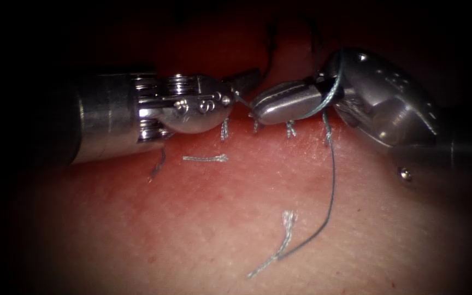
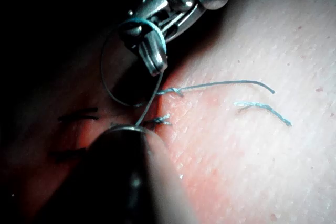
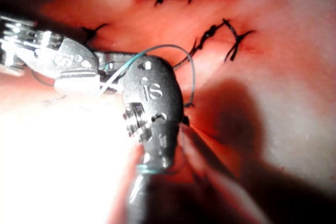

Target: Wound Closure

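Note:
My left tool (image 1: 244, 82) comes in from the left, its jaws shut on the blue thread (image 1: 332, 180) just in front of the right tool's tip. My right tool (image 1: 258, 112) points left with its jaws shut on nothing that I can see. A loop of the thread (image 1: 331, 90) is wrapped round these jaws near their hinge. From there the thread hangs down across the tissue (image 1: 192, 235) to a plain end. The same thread loop (image 2: 105, 77) circles the right tool's jaws (image 2: 155, 64) in the left wrist view.
Short stitch tails (image 1: 225, 131) stand in a row under the two tools. Cut ends of thread (image 1: 206, 158) lie loose on the tissue in front. Dark tied stitches (image 3: 210, 38) cross the cut beyond the right tool's wrist (image 3: 152, 93).

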Controlling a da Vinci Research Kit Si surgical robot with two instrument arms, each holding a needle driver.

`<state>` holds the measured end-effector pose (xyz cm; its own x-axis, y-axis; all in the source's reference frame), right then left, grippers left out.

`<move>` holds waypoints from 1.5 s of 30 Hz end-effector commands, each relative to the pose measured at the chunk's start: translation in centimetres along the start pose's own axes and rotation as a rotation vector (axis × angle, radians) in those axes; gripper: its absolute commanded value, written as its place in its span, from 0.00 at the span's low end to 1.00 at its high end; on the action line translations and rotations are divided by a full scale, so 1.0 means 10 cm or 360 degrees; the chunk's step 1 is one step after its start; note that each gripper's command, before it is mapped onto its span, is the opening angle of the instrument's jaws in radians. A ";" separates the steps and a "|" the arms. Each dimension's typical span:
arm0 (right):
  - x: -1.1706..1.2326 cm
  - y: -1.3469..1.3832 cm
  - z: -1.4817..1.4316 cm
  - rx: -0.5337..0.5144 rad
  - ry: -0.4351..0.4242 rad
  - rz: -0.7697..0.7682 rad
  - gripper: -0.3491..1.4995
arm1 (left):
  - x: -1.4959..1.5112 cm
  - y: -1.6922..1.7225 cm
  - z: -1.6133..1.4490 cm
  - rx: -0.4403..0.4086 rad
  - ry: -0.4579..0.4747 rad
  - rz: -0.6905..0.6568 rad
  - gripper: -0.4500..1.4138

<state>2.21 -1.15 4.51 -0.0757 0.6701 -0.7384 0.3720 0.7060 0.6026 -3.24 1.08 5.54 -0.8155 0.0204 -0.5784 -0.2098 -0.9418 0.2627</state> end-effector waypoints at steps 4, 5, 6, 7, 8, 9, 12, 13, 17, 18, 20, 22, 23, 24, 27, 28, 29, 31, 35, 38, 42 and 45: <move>-0.005 -0.004 0.003 0.0228 -0.0203 -0.0078 0.00 | 0.009 0.002 0.011 0.0005 -0.0011 0.0000 0.00; -0.006 -0.006 0.003 0.0277 -0.0252 -0.0078 0.00 | 0.010 0.003 0.011 0.0004 -0.0004 0.0000 0.00; -0.007 -0.007 0.003 0.0317 -0.0291 -0.0077 0.00 | 0.011 0.003 0.011 0.0005 -0.0005 -0.0001 0.00; -0.007 -0.008 0.003 0.0349 -0.0319 -0.0087 0.00 | 0.012 0.003 0.011 0.0004 -0.0005 -0.0001 0.00; -0.009 -0.009 0.003 0.0385 -0.0368 -0.0088 0.00 | 0.012 0.003 0.010 0.0004 -0.0005 -0.0002 0.00; -0.010 -0.010 0.003 0.0403 -0.0407 -0.0090 0.01 | 0.013 0.003 0.010 0.0003 -0.0005 -0.0003 0.00; -0.014 -0.012 0.003 0.0444 -0.0582 -0.0105 0.15 | 0.014 0.003 0.007 0.0001 -0.0004 -0.0003 0.00; -0.015 -0.012 0.003 0.0459 -0.0635 -0.0110 0.20 | 0.014 0.003 0.007 0.0001 -0.0004 -0.0003 0.00; -0.022 -0.015 0.004 0.0519 -0.0837 -0.0137 0.35 | 0.014 0.004 0.004 -0.0001 -0.0002 -0.0001 0.00; -0.024 -0.016 0.005 0.0532 -0.0867 -0.0142 0.38 | 0.013 0.004 0.004 -0.0001 -0.0001 -0.0001 0.00; -0.027 -0.018 0.005 0.0569 -0.0928 -0.0153 0.41 | 0.012 0.004 0.004 -0.0002 0.0001 0.0000 0.00; -0.033 -0.021 0.007 0.0595 -0.1018 -0.0136 0.53 | 0.011 0.004 0.004 -0.0003 0.0003 0.0002 0.00; -0.036 -0.023 0.008 0.0606 -0.1053 -0.0137 0.55 | 0.011 0.004 0.003 -0.0003 0.0003 0.0002 0.00; -0.039 -0.024 0.009 0.0612 -0.1082 -0.0136 0.56 | 0.011 0.004 0.003 -0.0003 0.0004 0.0003 0.00; -0.046 -0.026 0.011 0.0618 -0.1160 -0.0145 0.60 | 0.010 0.004 0.001 -0.0005 0.0006 0.0004 0.00; -0.048 -0.026 0.012 0.0615 -0.1185 -0.0149 0.62 | 0.009 0.005 0.000 -0.0006 0.0006 0.0005 0.00; -0.050 -0.027 0.013 0.0614 -0.1221 -0.0154 0.62 | 0.009 0.005 -0.001 -0.0008 0.0011 0.0005 0.00; -0.052 -0.027 0.014 0.0616 -0.1257 -0.0157 0.62 | 0.009 0.005 -0.001 -0.0008 0.0011 0.0006 0.00; -0.055 -0.030 0.017 0.0609 -0.1356 -0.0172 0.62 | 0.010 0.006 -0.003 -0.0007 0.0007 0.0006 0.00; -0.059 -0.034 0.020 0.0599 -0.1434 -0.0188 0.50 | 0.010 0.007 -0.004 -0.0008 0.0007 0.0006 0.00; -0.059 -0.040 0.021 0.0620 -0.1512 -0.0194 0.00 | 0.013 0.010 -0.010 -0.0008 0.0004 0.0009 0.00; -0.054 -0.039 0.020 0.0621 -0.1507 -0.0189 0.00 | 0.016 0.016 -0.018 -0.0009 0.0003 0.0014 0.00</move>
<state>2.20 -1.88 4.58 0.5679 0.0263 -0.8227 0.6963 0.5176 0.4972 -3.24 0.80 5.29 -0.8162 0.0118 -0.5776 -0.1981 -0.9449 0.2605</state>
